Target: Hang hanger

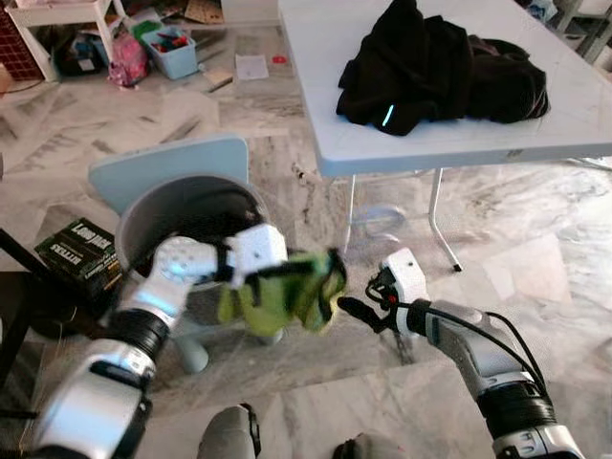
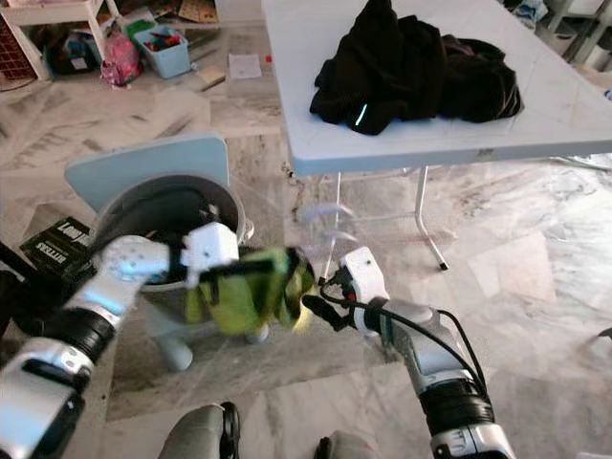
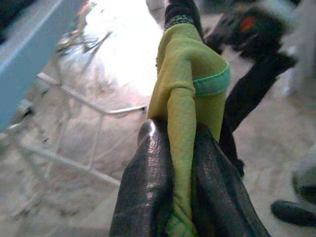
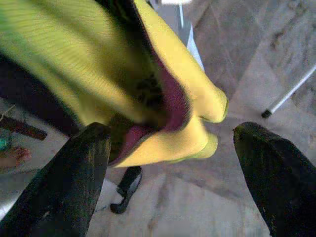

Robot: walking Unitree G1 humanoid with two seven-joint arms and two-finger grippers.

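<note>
A yellow-green garment [image 1: 287, 292] is clamped between the fingers of the left gripper [image 1: 251, 284] and held in the air above the floor, beside the grey bin [image 1: 182, 225], while the right gripper [image 1: 359, 311] is spread wide just beside it. No hanger can be made out, so the step is judged an early one: the cloth must be steadied first. One yellow-green garment, one grey bin and one white table [image 1: 449, 148] with one dark clothes heap [image 1: 440, 72] at its near edge are counted.

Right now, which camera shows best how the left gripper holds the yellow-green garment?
The left wrist view: both black fingers pinch a fold of the yellow-green garment. The eye views show the bundle hanging at the left gripper; the right wrist view shows cloth ahead of the open right gripper.
</note>
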